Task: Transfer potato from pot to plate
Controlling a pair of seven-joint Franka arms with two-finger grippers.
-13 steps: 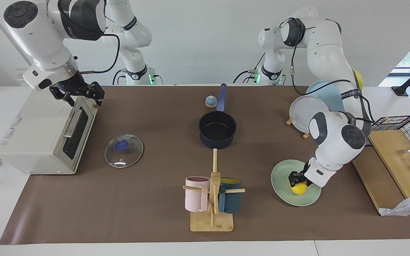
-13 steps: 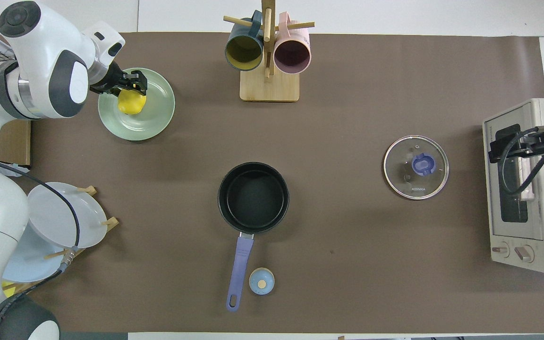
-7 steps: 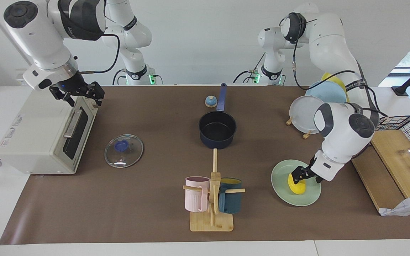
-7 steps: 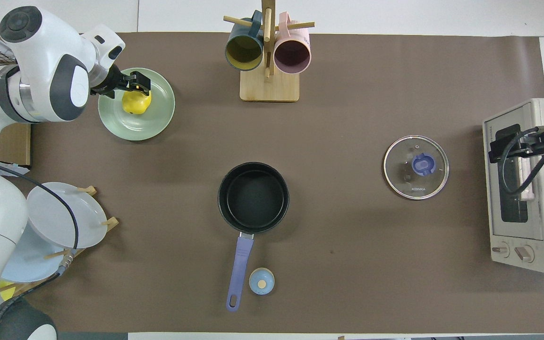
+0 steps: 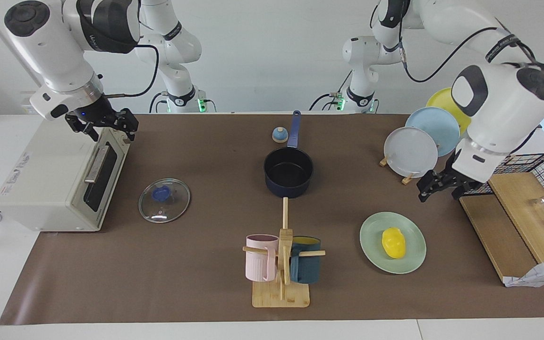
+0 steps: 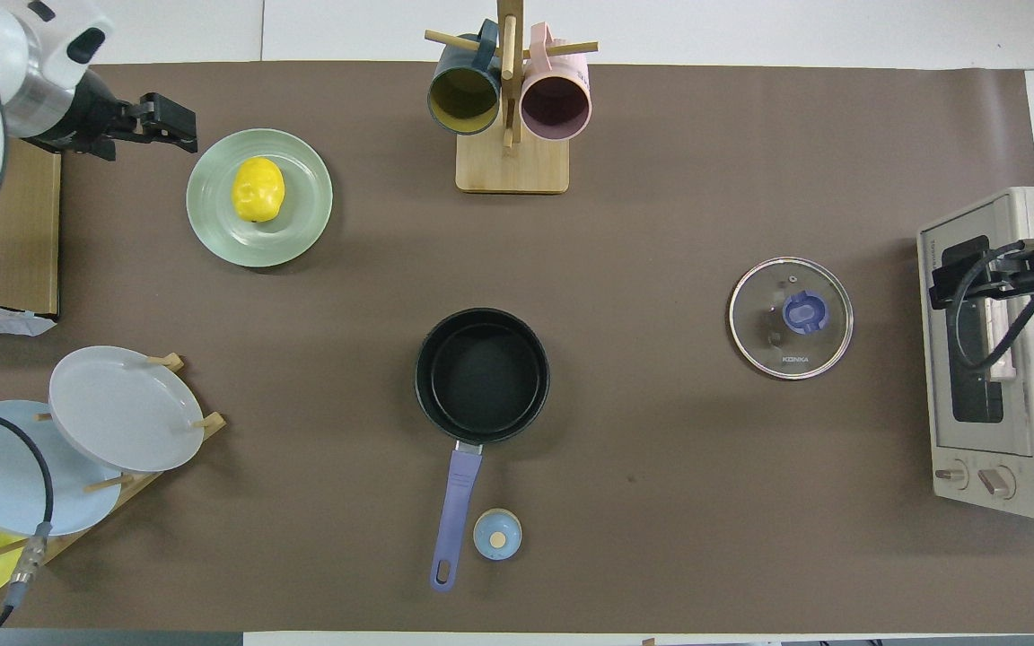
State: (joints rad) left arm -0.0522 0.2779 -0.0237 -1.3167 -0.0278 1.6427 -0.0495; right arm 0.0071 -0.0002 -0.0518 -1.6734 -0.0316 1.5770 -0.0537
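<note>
Fingers (image 5: 424,190) spread on both arms; one potato (image 5: 393,242) on one plate (image 5: 372,246).

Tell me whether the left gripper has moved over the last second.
Yes. The left gripper was down on the potato on the plate; now it is open, raised off the plate, beside the wooden board.

Left gripper (image 5: 438,188) raised, jaws apart (empty); right gripper (image 5: 106,126) waits.
</note>
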